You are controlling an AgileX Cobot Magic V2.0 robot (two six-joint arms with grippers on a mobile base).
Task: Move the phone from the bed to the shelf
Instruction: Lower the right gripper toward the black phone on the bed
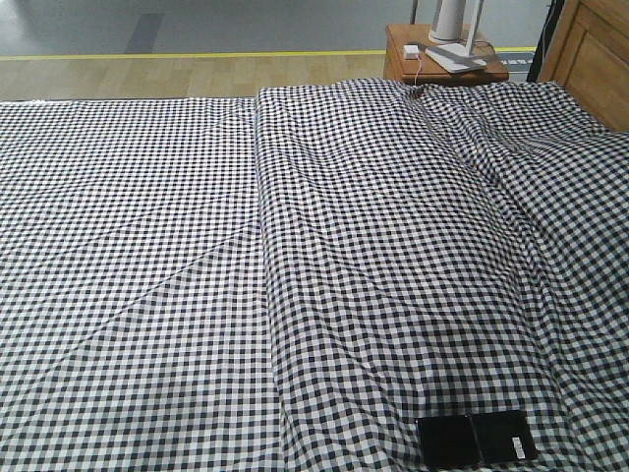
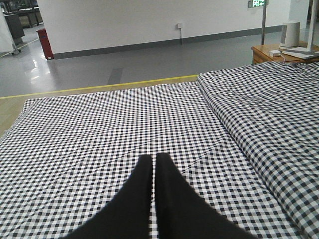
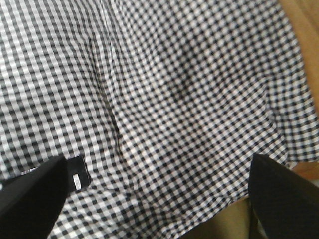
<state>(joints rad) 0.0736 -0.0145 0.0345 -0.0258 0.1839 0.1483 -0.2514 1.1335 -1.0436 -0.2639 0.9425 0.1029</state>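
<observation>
The phone lies flat on the bed, on the raised strip of checked cloth, at the near edge of the front view. Its white sticker is at its right end. A long fold runs up the cloth to the left of the phone. Far beyond the phone, past the bed's far edge, stands a nightstand with white things on it.

My right gripper hangs over the cloth by the phone. Its jaws stand wide apart with nothing between them but cloth. The phone's sticker end shows just beside one finger, which hides the rest; I cannot tell if they touch.

My left gripper has its jaws pressed together, holding nothing. It is over the lower, flat cloth, across the fold from the phone.
</observation>
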